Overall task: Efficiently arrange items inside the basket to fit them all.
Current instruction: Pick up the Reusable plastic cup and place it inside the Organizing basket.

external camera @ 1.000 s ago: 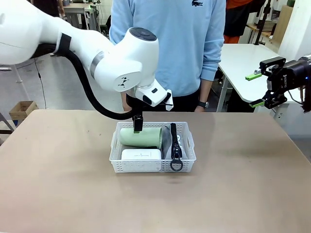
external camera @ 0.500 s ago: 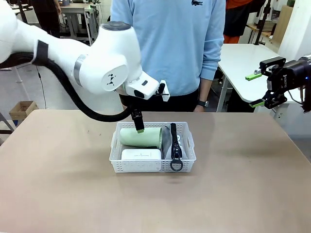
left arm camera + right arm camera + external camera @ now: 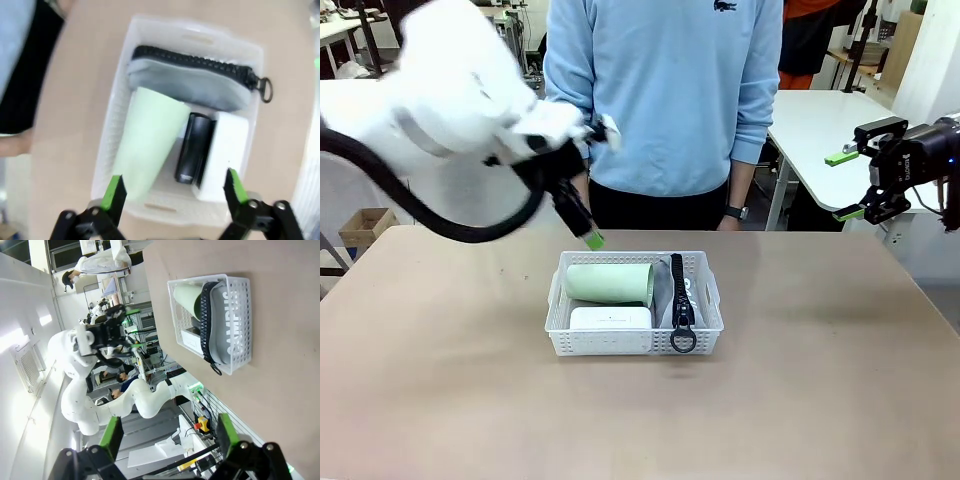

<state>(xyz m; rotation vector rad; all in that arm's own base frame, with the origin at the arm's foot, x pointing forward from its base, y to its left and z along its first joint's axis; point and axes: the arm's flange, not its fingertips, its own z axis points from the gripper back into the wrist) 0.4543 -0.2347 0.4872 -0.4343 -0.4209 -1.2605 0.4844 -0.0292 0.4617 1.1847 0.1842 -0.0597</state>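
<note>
White basket (image 3: 634, 340) on the counter holds cup (image 3: 609, 282), box (image 3: 610, 318), stapler (image 3: 193, 148) and pouch (image 3: 192, 85). Left hand (image 3: 588, 236) has lifted away, wide open and empty, so packing looks complete. Right hand (image 3: 851, 184) hangs open, empty.

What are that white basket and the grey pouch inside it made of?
The basket looks like moulded plastic: glossy white walls pierced by a regular lattice. The grey pouch seems to be matte woven fabric, sagging softly, with a black zip along its top edge and a metal-looking ring at one end.
</note>
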